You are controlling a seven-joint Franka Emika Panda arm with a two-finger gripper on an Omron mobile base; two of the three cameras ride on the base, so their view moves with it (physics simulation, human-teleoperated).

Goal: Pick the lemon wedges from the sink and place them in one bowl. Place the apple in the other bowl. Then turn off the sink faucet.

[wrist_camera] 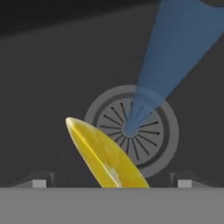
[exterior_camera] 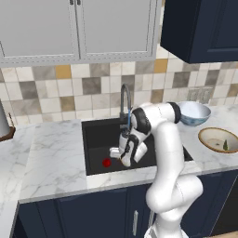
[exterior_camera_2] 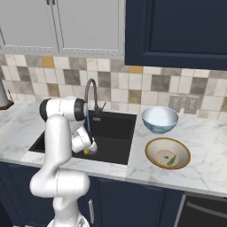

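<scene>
Marble table (exterior_camera: 51, 158) surrounds the sink (exterior_camera: 95, 139): 1 wedge (exterior_camera: 225, 145) lies in the tan bowl (exterior_camera: 209, 134); gripper (wrist_camera: 111, 183), wide open and empty, straddles the yellow wedge (wrist_camera: 105, 157); apple (exterior_camera: 106, 162) and running faucet (exterior_camera: 124, 100) remain.

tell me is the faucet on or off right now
On. A blue stream of water runs from the faucet spout down onto the sink drain, beside the yellow lemon wedge.

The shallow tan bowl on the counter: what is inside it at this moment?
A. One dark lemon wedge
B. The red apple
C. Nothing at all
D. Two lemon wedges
A. The tan bowl holds one thin olive-yellow wedge, while the apple still lies in the sink and the bright yellow wedge lies on the sink floor by the drain, between the tips of the open gripper.
</scene>
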